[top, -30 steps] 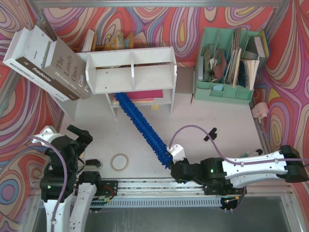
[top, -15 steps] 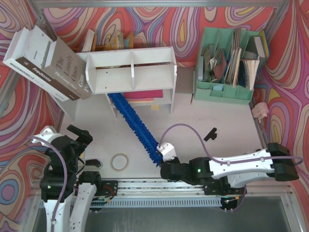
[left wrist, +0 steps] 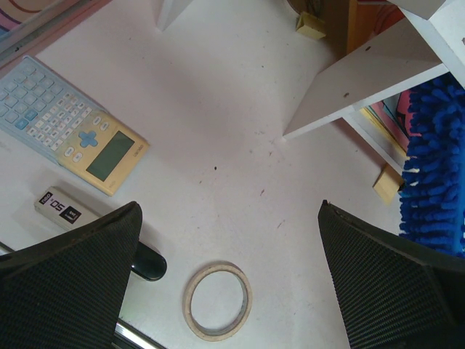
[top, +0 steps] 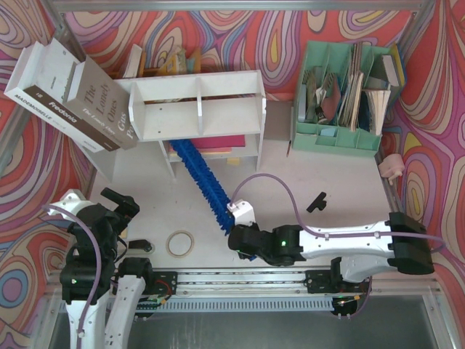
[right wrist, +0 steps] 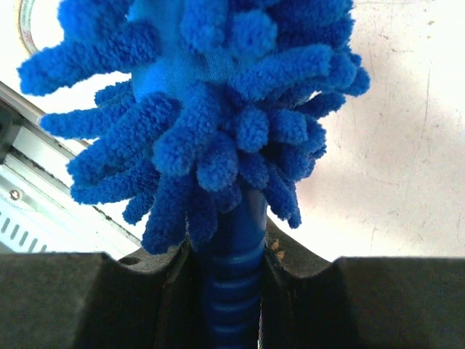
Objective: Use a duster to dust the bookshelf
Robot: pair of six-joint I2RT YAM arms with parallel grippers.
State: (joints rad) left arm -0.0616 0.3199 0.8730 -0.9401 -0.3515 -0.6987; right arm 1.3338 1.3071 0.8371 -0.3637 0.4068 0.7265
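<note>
Held slantwise above the counter, the duster is recorded with its fluffy far end tucked under the lower shelf of the bookshelf, at the left side, beside a pink book.

- Right gripper: clenched on the duster's ribbed blue handle, just below the bristles.
- Left gripper: released, nothing between its fingers; held above the counter's near left corner.
- Books, leaning at the bookshelf's left end: spines are read as "MADEMOISELLE", "Fredonia" and "The Lonely Ones".
- Calculator: pale blue and tan; no brand can be read.
- Small white tag: black marking, digits resembling 50.
- Tape roll: flat on the counter, unmarked.
- Mint-green organizer: filled with papers; no writing is legible.
</note>
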